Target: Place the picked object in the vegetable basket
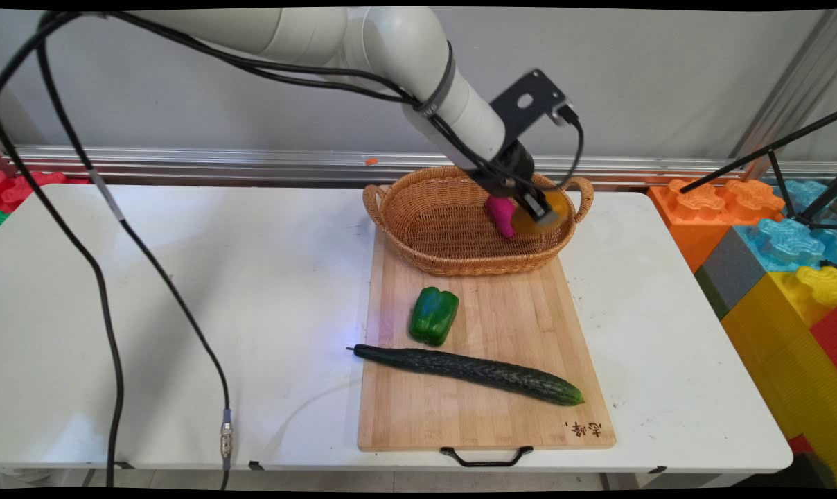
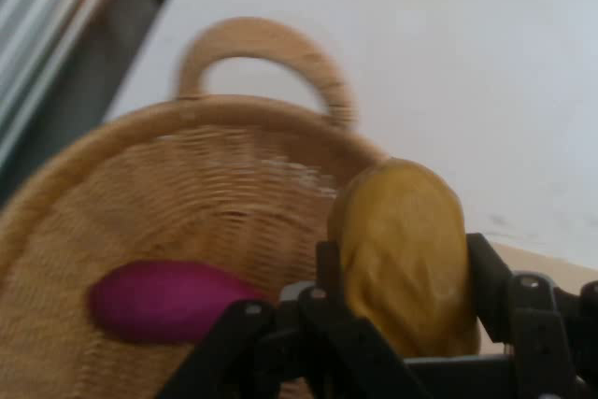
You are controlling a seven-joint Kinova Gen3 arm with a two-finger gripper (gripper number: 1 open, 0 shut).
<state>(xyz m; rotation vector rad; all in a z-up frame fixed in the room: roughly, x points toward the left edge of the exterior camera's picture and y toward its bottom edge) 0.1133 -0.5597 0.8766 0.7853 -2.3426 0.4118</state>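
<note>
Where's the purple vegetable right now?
The purple vegetable lies inside the wicker basket, toward its right end in the main view, just left of the yellow-brown item held in the gripper.

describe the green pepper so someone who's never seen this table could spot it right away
Find the wooden cutting board on the white table, with a wicker basket on its far end. The green pepper lies on the board between the basket and a long dark cucumber. It is short, blocky and glossy bright green, unlike the cucumber.
</note>
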